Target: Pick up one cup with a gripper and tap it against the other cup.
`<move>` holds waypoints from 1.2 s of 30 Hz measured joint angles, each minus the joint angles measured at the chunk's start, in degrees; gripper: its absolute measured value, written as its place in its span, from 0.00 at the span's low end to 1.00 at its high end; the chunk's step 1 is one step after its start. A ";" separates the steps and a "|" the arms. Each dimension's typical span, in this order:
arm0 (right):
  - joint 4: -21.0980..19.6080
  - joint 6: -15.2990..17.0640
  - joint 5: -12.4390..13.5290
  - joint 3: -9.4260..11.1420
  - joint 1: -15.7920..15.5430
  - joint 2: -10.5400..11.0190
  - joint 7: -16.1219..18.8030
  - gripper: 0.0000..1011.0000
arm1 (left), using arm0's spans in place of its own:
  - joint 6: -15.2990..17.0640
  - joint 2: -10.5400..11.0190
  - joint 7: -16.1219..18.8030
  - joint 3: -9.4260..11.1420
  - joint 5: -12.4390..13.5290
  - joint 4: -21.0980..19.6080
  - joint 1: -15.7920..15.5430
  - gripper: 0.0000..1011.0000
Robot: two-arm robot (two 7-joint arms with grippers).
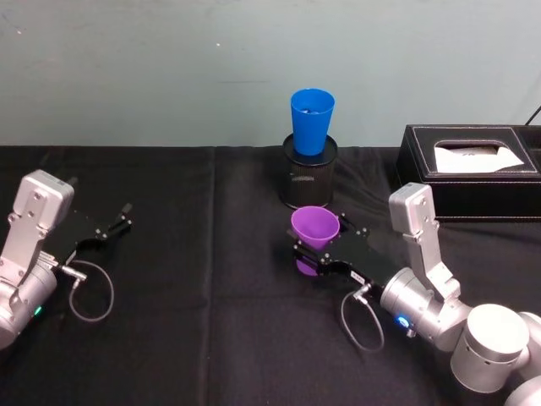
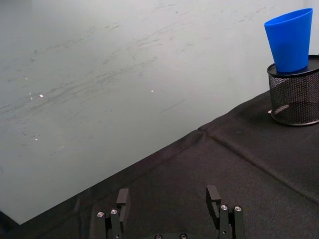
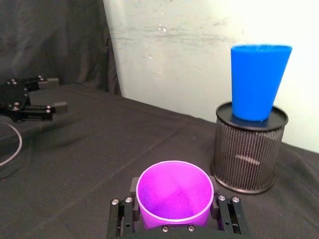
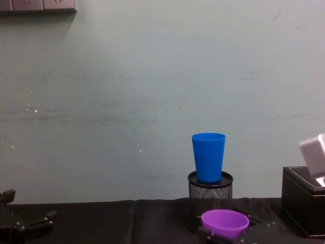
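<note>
The purple cup (image 1: 315,227) stands upright between the fingers of my right gripper (image 1: 325,245), which is closing on its lower half. In the right wrist view the purple cup (image 3: 174,196) shows its open mouth, with a finger against each side. Whether its base touches the cloth I cannot tell. The blue cup (image 1: 312,120) sits upright on top of a black wire-mesh holder (image 1: 308,173), just beyond the purple cup and apart from it. The chest view has the blue cup (image 4: 208,156) higher than the purple cup (image 4: 225,222). My left gripper (image 1: 117,222) rests open at the far left.
A black tissue box (image 1: 469,169) stands at the back right, close to my right arm. The table is covered in black cloth (image 1: 203,304), with a pale wall right behind the holder. Open cloth lies between the two arms.
</note>
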 joint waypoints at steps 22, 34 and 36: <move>-20.53 13.33 -0.48 5.96 -4.73 3.93 -3.35 0.73 | 0.00 0.00 0.00 0.00 0.00 0.00 0.00 0.99; -20.23 13.01 -0.49 5.77 -4.68 3.91 -3.37 0.73 | 0.00 0.00 0.00 0.00 0.00 0.00 0.00 0.99; -20.20 12.98 -0.50 5.75 -4.67 3.91 -3.36 0.73 | 0.00 0.00 0.00 0.00 0.00 0.00 0.00 0.99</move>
